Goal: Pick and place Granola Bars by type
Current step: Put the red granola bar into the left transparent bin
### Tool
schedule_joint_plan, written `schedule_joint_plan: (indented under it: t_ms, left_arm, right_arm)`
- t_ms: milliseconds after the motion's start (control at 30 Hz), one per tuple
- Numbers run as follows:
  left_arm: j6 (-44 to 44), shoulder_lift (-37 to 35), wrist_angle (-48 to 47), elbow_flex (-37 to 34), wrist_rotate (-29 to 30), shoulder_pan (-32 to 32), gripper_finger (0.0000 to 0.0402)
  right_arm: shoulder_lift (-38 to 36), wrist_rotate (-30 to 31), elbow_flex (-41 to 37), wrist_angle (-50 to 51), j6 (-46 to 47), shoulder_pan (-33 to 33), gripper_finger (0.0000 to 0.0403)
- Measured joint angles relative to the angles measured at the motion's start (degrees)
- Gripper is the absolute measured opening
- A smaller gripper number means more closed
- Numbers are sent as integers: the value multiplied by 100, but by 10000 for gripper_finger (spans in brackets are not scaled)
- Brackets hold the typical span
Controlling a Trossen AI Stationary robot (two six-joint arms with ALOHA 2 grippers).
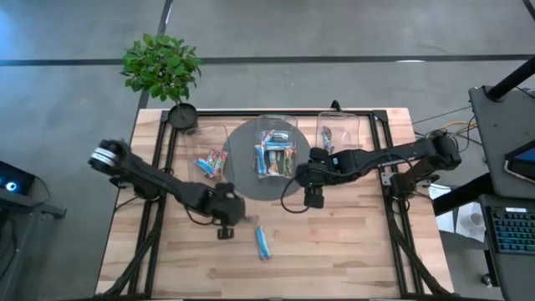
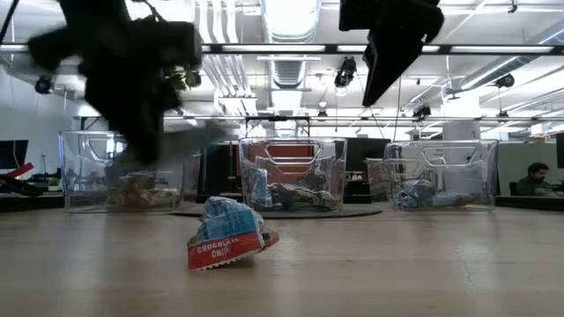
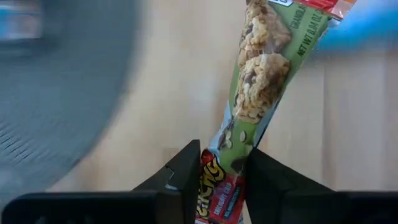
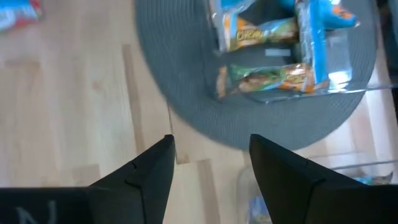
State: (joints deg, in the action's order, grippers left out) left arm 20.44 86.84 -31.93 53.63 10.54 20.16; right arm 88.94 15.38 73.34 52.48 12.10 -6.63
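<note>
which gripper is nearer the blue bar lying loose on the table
Left. The left gripper, shut on a green bar, hangs just beside the blue bar; the open right gripper sits farther off, by the round mat.

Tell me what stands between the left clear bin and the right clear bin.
The middle bin, holding granola bars, on a round grey mat; the high view shows it.

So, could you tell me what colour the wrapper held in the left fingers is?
Mostly green, red at the pinched end, on the granola bar; left wrist view shows it best.
</note>
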Motion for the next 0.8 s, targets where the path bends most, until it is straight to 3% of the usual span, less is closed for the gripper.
schedule_joint_plan:
  t_ms: [100, 200, 300, 367, 433, 500, 633, 800]
  left_arm:
    - [1389, -746, -154, 50, 978, 7, 83]
    - [3075, -1565, -658, 78, 2607, 30, 82]
    - [5214, -2364, -1791, 85, 4103, 14, 82]
    - [6697, -2795, -2802, 24, 4574, -68, 82]
    - [7844, -3107, -3701, -92, 4523, -225, 82]
    - [8158, -3308, -4043, -304, 4233, -413, 82]
    - [7810, -3533, -3549, -872, 3567, -709, 82]
    - [7316, -3529, -2687, -1504, 3402, -947, 96]
  right_arm:
    - [-42, 113, 9, -125, 137, 43, 193]
    - [-93, 224, 11, -323, 286, 118, 189]
    - [-144, 285, 12, -508, 516, 220, 185]
    - [-162, 283, 13, -562, 626, 289, 183]
    - [-163, 283, 13, -640, 722, 351, 182]
    - [-163, 281, 13, -646, 741, 396, 182]
    - [-163, 281, 13, -744, 735, 395, 182]
    - [-163, 277, 13, -853, 743, 391, 180]
